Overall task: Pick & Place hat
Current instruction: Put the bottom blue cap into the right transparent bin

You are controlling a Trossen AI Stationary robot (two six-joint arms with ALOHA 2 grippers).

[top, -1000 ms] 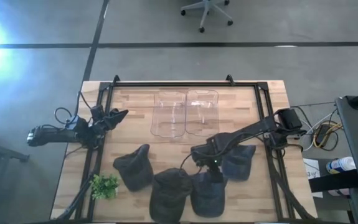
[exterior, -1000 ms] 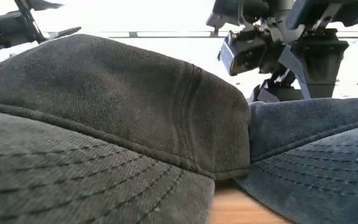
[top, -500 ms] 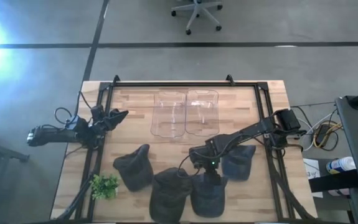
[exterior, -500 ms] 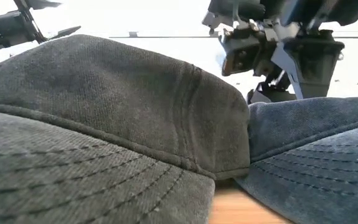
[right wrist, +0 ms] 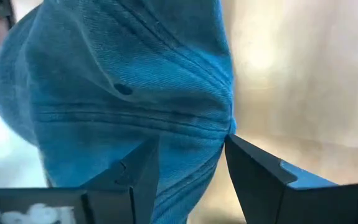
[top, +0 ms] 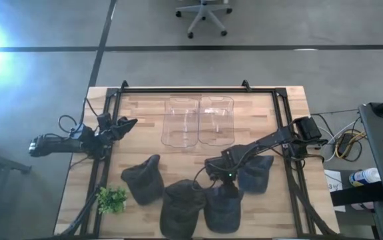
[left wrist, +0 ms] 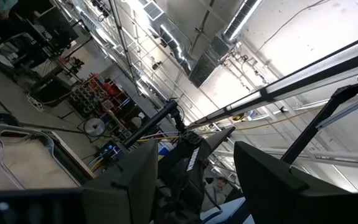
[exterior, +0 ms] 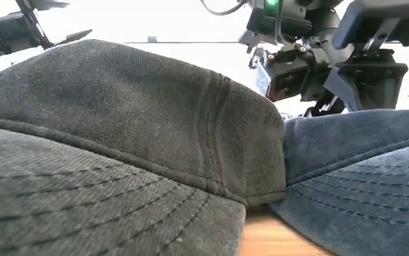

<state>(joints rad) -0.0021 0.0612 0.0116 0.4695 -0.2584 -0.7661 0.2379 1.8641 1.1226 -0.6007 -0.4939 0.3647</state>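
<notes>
Now: right gripper (top: 223,181) open over the blue hat (top: 222,208) at the near edge of the table (top: 291,100).

Nearest the front edge lie the charcoal hat (top: 181,208) and the blue hat, touching side by side; in the low view the charcoal hat (exterior: 119,163) fills the foreground, the blue hat (exterior: 360,178) beside it. The right gripper (right wrist: 185,165) sits just above the blue hat's crown (right wrist: 122,93), fingers (right wrist: 263,177) spread with one at the crown's edge, not clamped. Further back: a third hat (top: 143,179) to the left, a fourth hat (top: 256,175) to the right under the right arm. A small green plant (top: 112,199) sits at the front-left corner. Beyond, two clear bins (top: 199,123) stand side by side. Left gripper (top: 126,124) is parked at the table's left edge, fingers apart in its wrist view, holding nothing.
</notes>
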